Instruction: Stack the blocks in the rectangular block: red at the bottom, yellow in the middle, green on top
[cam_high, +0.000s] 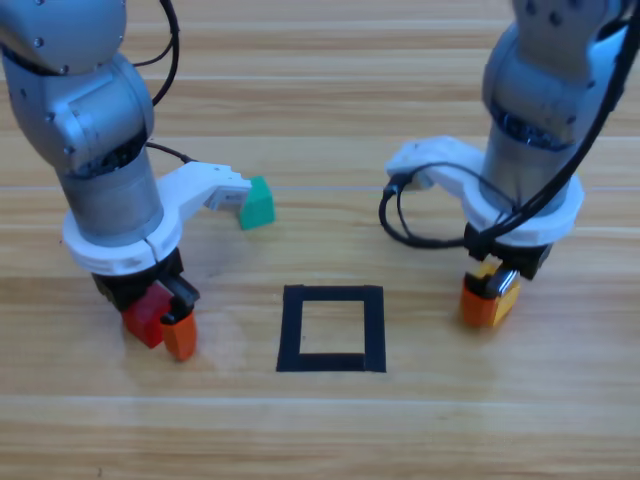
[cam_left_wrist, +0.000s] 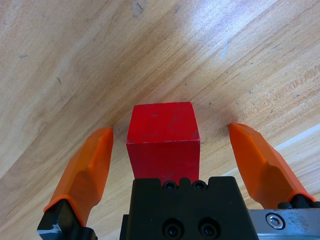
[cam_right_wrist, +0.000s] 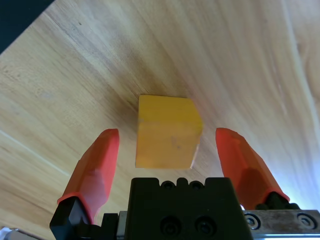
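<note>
Left of the tape square (cam_high: 331, 329), the left gripper (cam_left_wrist: 172, 145) gapes around the red cube (cam_left_wrist: 163, 140) without gripping, the right gripper (cam_right_wrist: 167, 147) likewise open around the yellow cube (cam_right_wrist: 167, 131) (both probably light, rigid; pinch flat sides).

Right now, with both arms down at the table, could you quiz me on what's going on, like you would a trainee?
1. True or false: the left gripper has open jaws either side of the red cube.
2. Which cube sits between the right gripper's jaws? A green, B yellow, C red.
3. Fill in: the black tape square holds ___ cubes.

Key: 1 true. 2 B, the yellow cube. 3 no; the green cube lies apart, nearer the left arm.
</note>
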